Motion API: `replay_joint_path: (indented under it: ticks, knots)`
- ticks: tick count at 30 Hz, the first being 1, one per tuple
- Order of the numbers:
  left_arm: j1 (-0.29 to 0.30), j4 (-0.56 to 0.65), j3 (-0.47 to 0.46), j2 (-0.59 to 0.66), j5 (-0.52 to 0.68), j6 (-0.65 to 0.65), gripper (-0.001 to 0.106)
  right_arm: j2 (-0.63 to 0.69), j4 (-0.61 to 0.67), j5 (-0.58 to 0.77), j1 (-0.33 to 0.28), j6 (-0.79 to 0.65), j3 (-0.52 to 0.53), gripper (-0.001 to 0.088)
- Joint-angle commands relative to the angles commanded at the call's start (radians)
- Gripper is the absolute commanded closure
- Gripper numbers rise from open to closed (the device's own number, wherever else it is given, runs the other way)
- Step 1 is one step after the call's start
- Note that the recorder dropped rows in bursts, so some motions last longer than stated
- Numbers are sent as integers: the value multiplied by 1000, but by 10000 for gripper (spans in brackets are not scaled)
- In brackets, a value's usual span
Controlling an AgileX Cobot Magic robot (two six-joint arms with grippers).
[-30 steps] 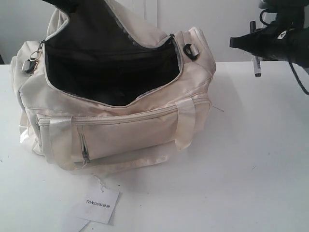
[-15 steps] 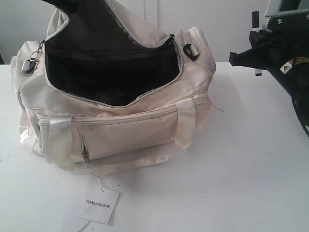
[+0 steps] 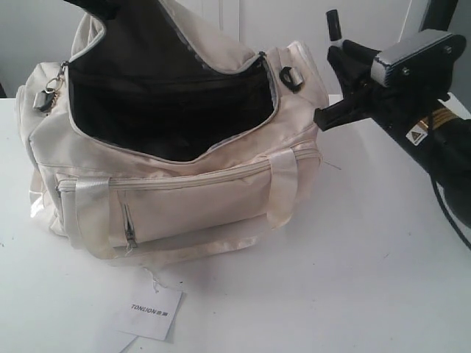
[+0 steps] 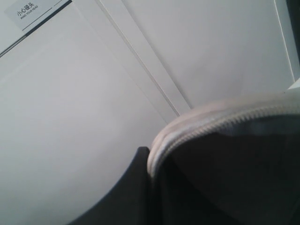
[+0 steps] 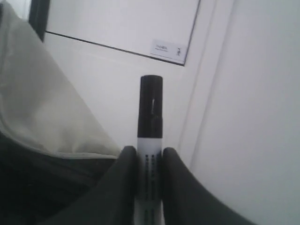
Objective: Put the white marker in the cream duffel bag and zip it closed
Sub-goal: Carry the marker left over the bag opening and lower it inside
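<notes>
Right wrist view shows the right claw [image 5: 150, 157] pinching the white marker [image 5: 151, 117] by its barrel, the black cap standing clear above the fingers. Claw and marker hang just beside the right end of the cream bag [image 3: 191, 198], above the table [image 3: 383, 279] and not yet over the bag's open mouth. The left claw [image 4: 140, 168] sits at the bag's raised flap. Its jaws are shut. Carrying is the step in hand. Next, the marker likely needs moving over the dark opening, lowering, then release.

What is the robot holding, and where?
Right tool: the white marker, by its barrel below the black cap. Left tool: the raised flap of the cream duffel bag.
</notes>
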Motion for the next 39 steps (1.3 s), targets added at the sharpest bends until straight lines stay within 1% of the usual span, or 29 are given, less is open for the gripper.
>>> replay_joint_path:
  ticks: [3, 9, 15, 18, 21, 30, 39]
  knots:
    - [0, 0, 0, 0, 0, 0, 989, -2, -57, 0, 24, 0, -20, 868]
    - [0, 0, 0, 0, 0, 0, 989, -2, -107, 0, 112, 0, -84, 868]
    - [0, 0, 0, 0, 0, 0, 989, 0, -109, 4, 209, 16, -184, 868]
    - [0, 0, 0, 0, 0, 0, 989, 11, -114, 58, 248, 16, -231, 868]
    - [0, 0, 0, 0, 0, 0, 989, 30, -117, 75, 278, 16, -265, 868]
    - [0, 0, 0, 0, 0, 0, 989, 131, -117, 84, 336, 43, -359, 868]
    - [0, 0, 0, 0, 0, 0, 989, 222, -109, 128, 336, 53, -476, 868]
